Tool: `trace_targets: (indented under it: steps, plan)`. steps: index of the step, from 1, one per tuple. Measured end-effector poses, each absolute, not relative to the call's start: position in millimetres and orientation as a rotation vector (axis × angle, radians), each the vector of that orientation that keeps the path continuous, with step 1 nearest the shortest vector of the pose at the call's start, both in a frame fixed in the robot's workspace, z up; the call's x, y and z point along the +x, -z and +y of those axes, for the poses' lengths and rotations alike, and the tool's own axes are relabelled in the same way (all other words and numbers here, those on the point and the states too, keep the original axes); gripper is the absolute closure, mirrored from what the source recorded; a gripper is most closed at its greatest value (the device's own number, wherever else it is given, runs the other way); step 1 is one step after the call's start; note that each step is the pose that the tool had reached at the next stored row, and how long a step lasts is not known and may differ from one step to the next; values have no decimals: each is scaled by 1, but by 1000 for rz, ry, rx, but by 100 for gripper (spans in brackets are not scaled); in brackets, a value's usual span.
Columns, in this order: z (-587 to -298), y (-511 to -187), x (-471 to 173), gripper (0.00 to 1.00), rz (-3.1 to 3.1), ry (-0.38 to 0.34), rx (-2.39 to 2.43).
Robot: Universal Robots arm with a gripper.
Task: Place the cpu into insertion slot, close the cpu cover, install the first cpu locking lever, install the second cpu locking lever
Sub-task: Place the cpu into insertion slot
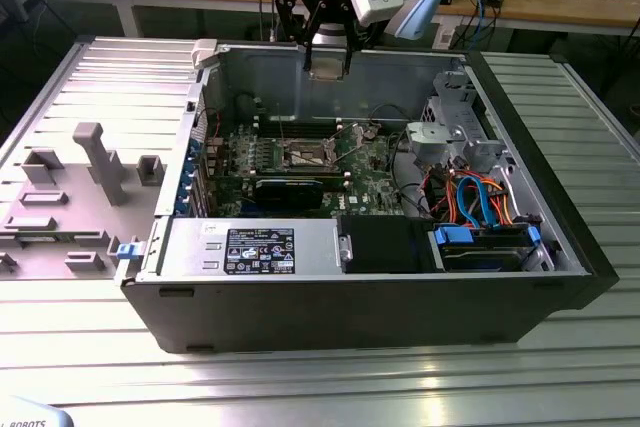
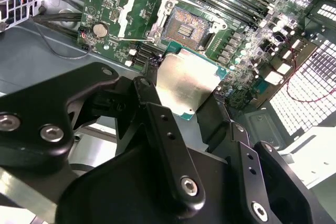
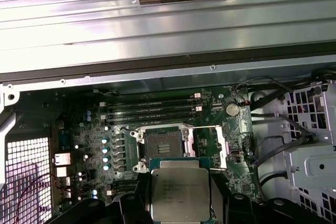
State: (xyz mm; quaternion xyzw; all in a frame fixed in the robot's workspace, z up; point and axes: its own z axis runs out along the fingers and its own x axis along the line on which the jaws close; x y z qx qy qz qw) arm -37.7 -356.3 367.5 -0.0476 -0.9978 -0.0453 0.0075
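Note:
My gripper (image 1: 327, 55) hangs above the back wall of the open computer case, shut on the cpu (image 1: 327, 64). In both wrist views the cpu (image 2: 186, 80) (image 3: 180, 192) is a flat silver square pinched at two opposite edges by the black fingers (image 2: 152, 98). It is in the air, well above the board. The insertion slot (image 2: 191, 24) (image 3: 161, 142) (image 1: 305, 155) lies bare with its dark centre exposed. The cpu cover (image 2: 132, 15) (image 3: 208, 141) is swung open and lies beside the slot. A thin wire lever (image 2: 131, 38) runs along the cover's edge.
Long memory slots (image 3: 152, 109) run beside the socket. A black card (image 1: 290, 190), a power supply (image 1: 250, 247) and a drive cage with blue and orange cables (image 1: 480, 197) fill the case. A grey plastic fixture (image 1: 90, 162) stands on the ribbed table at the exterior view's left.

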Motion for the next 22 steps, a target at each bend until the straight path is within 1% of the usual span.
trace_targets:
  steps: [22]
  plan:
    - [-356, -367, -38, 46, -3115, 142, -269]
